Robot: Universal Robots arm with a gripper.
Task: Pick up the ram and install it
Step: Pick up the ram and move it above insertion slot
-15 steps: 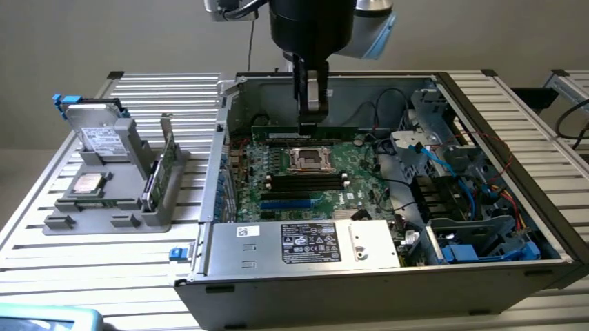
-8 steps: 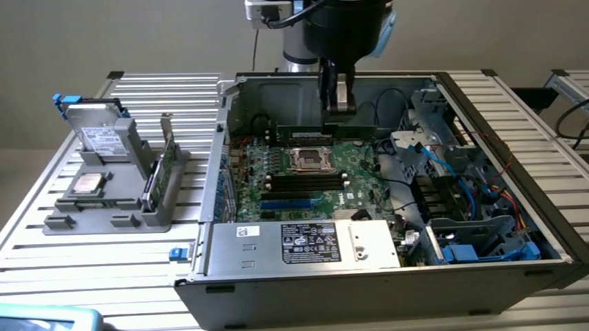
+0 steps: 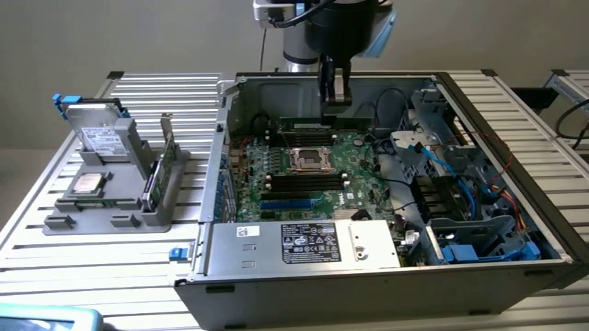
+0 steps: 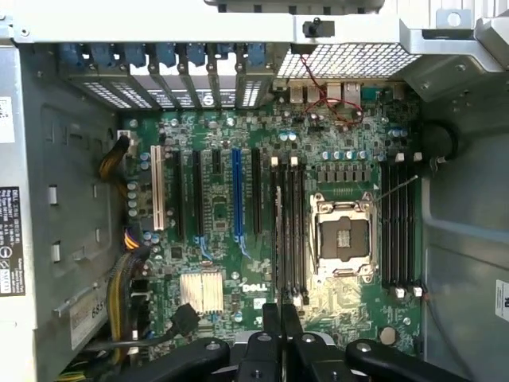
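Behind the processor socket [image 3: 311,160], in the exterior view, the pincer [image 3: 334,103] appears clenched on the ram [image 3: 307,125], so pickup is done. Wrist view: the ram hangs edge-on along the memory slots [image 4: 296,231] beside that socket, and seating looks unfinished.

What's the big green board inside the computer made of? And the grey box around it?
The big green circuit board looks like stiff fibreglass-type laminate with a glossy green coating, and it carries black plastic slots. The grey computer case looks like dull sheet metal, probably steel: thin folded edges and punched vent holes show.
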